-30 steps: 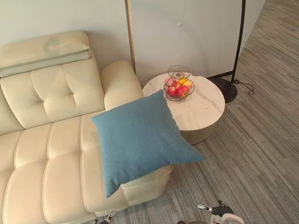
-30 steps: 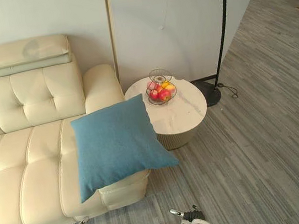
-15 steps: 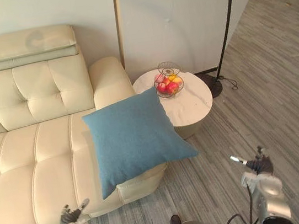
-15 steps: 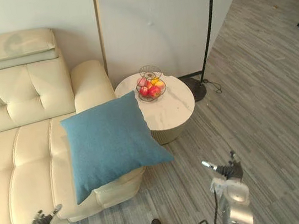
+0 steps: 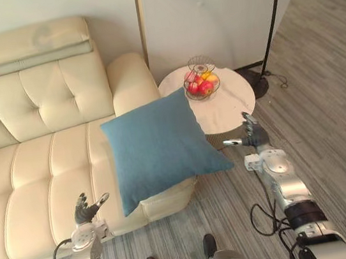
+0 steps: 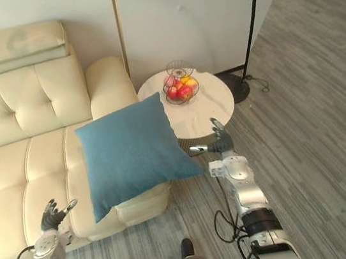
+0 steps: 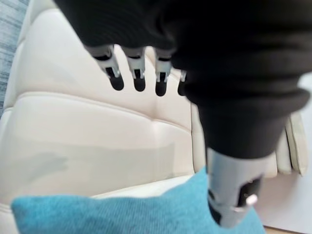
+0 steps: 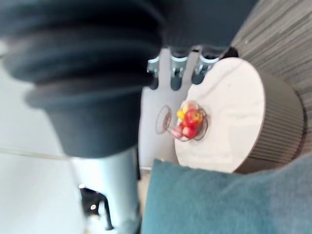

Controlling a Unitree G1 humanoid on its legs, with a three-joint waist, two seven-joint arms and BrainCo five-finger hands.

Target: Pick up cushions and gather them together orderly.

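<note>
The cushion overhangs the sofa's front right corner. The left hand hovers before the sofa and the right hand by the table, both with fingers spread and empty.

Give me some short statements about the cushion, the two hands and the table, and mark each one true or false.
1. The blue cushion lies on the sofa, one corner past the seat edge. True.
2. The right hand grips the cushion. False: it is open beside the table and holds nothing.
3. A basket of fruit stands on the table. True.
4. The left hand rests on the table. False: it is open, raised before the sofa's front.
</note>
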